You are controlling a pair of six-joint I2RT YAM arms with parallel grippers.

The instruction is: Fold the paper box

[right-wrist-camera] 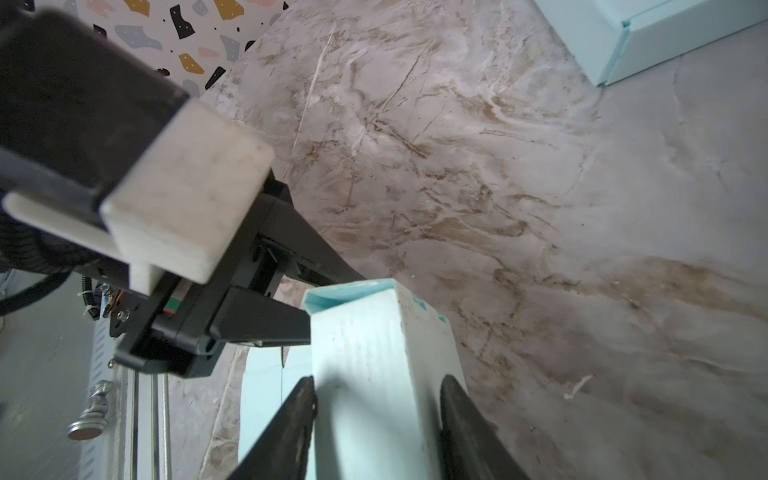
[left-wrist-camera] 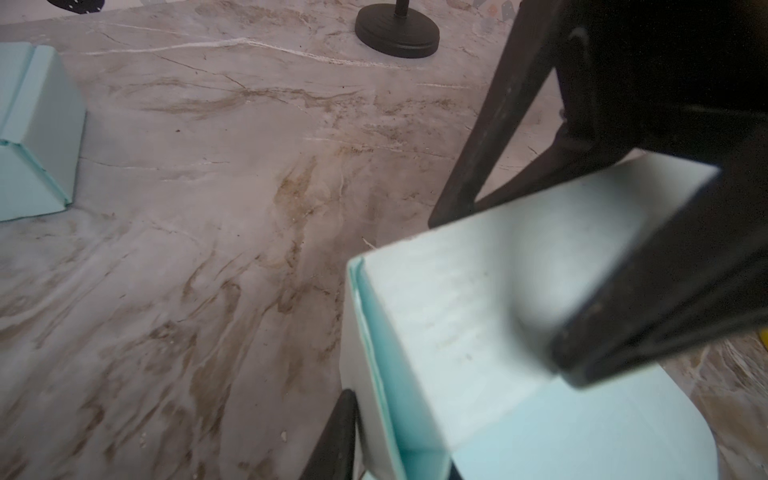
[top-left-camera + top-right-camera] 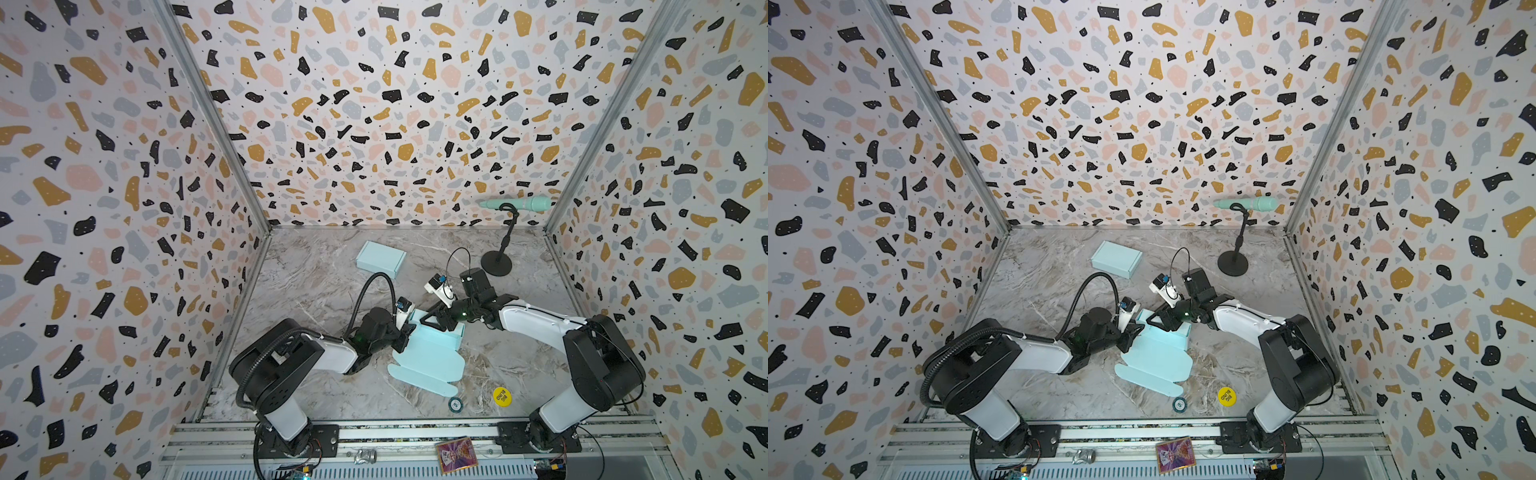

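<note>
Two tools point(image 2: 457, 382) point(image 1: 376, 386) seemingly grip one box point(image 3: 432, 357) (of two).

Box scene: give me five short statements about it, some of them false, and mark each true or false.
1. A finished box lies behind the box being folded. True.
2. The left gripper and right gripper are both at the box's raised wall. True.
3. The mic stand stands on the box. False: it stands on the table, back right, apart.
4. The yellow disc lies inside the finished box. False: it lies on the table, near the front.
5. The box's front flaps lie flat. True.
</note>
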